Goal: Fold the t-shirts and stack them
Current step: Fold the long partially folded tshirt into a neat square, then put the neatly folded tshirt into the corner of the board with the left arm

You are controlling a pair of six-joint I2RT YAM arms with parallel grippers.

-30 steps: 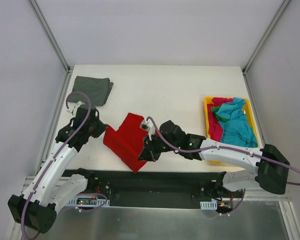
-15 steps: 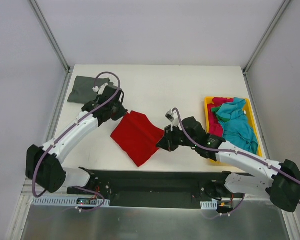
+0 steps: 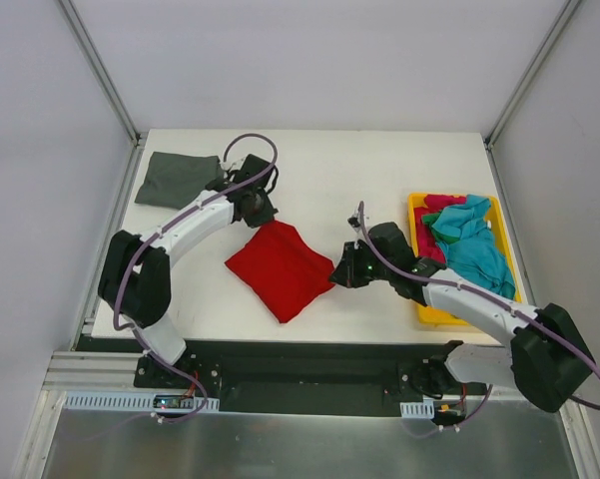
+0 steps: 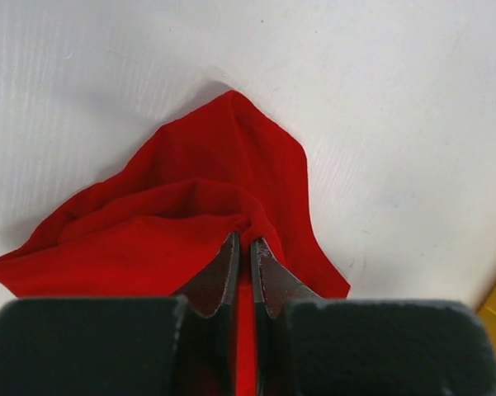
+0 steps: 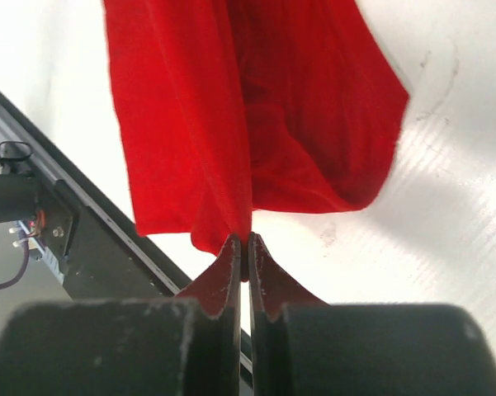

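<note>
— Looking at the red t-shirt (image 3: 280,267), where would you say it is?

— Held up by two corners over the desk (image 3: 319,170), about the middle and towards the near edge, folded into a rough diamond. Each arm has one corner of it.

— How is the left hand (image 3: 257,214) set?

— Its fingers are pressed together on the far corner of the shirt. From the left wrist camera you see a fold of red cloth bunched up and pinched right at the tips.

— And the right hand (image 3: 341,273)?

— Clamped as well, on the right-hand corner. In its wrist camera the fingertips nearly meet, with a thin edge of red fabric caught between them and the shirt spreading away from there.

— The other shirts?

— A dark grey t-shirt (image 3: 175,178) lies folded at the far left corner of the desk, apart from the red one. The yellow tray (image 3: 411,215) at the right edge holds a turquoise t-shirt (image 3: 474,254) heaped over a pinkish-red t-shirt (image 3: 429,261), with a bit of green cloth (image 3: 431,220) showing between them.
</note>
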